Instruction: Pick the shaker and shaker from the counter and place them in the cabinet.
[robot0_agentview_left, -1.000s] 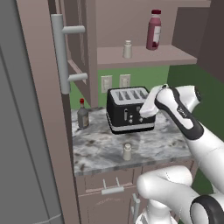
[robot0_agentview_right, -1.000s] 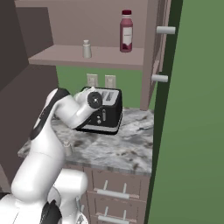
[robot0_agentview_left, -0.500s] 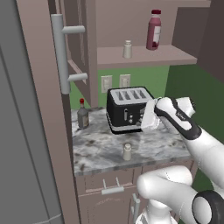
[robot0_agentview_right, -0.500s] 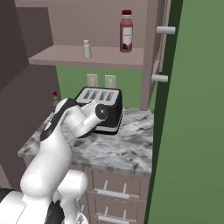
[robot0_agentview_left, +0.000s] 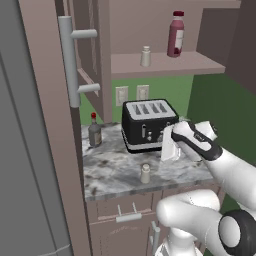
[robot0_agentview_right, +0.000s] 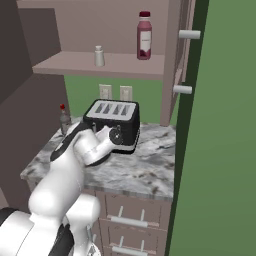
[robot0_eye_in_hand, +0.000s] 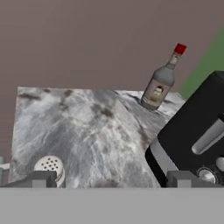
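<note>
One small beige shaker (robot0_agentview_left: 145, 173) stands on the marble counter (robot0_agentview_left: 110, 172) near its front edge, in front of the toaster. In the hand view this shaker (robot0_eye_in_hand: 51, 169) sits at the lower left, just beside my left fingertip (robot0_eye_in_hand: 41, 178). My gripper (robot0_agentview_left: 166, 154) hangs open and empty above the counter, to the right of the shaker and in front of the toaster; the hand view shows the gripper (robot0_eye_in_hand: 113, 179) with its jaws wide apart. A second shaker (robot0_agentview_left: 145, 56) stands on the shelf of the cabinet (robot0_agentview_left: 170, 64), and the right base view shows that shaker (robot0_agentview_right: 99, 56) too.
A black toaster (robot0_agentview_left: 147, 125) fills the back of the counter. A dark red-capped bottle (robot0_agentview_left: 94, 131) stands at its left by the wall. A tall maroon bottle (robot0_agentview_left: 175, 34) is on the shelf. The open cabinet door with its grey bar handle (robot0_agentview_left: 70, 60) hangs at the left.
The arm has lowered: my hand has come down from the toaster's upper right corner to just above the counter in front of it. The jaws stayed open.
</note>
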